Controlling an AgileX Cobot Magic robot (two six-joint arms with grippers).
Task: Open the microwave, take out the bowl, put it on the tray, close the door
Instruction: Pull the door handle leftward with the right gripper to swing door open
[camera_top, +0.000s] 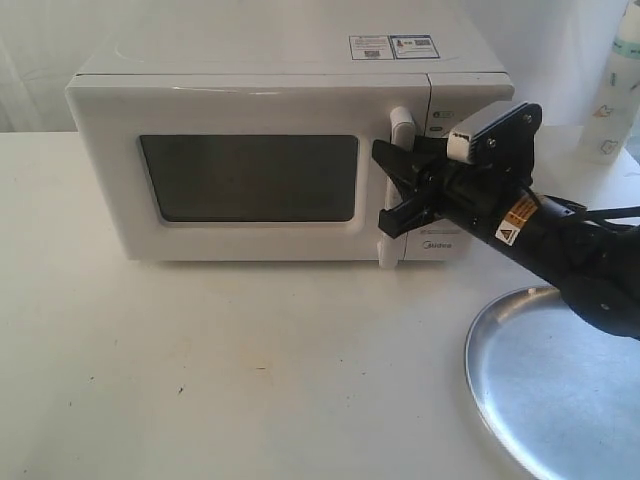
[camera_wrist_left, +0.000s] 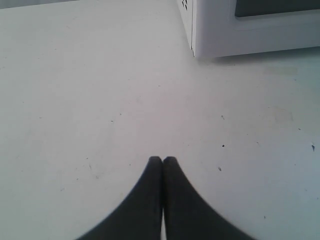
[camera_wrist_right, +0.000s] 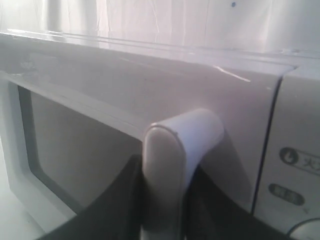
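The white microwave (camera_top: 250, 110) stands at the back of the table with its door (camera_top: 250, 250) closed, and the dark window shows nothing inside. The bowl is hidden. My right gripper (camera_top: 386, 190) reaches in from the right and is shut on the door's vertical white bar handle (camera_top: 401, 125). In the right wrist view a dark finger lies against each side of the handle (camera_wrist_right: 170, 150), below its curved top, with the gripper (camera_wrist_right: 165, 169) around it. The silvery tray (camera_top: 560, 400) lies bare at the front right. My left gripper (camera_wrist_left: 162, 159) is shut and empty over the tabletop.
A white bottle (camera_top: 615, 90) stands at the back right beside the microwave. The right arm (camera_top: 580, 250) hangs over the tray's far rim. In the left wrist view a lower corner of the microwave (camera_wrist_left: 210, 35) lies ahead of the gripper.
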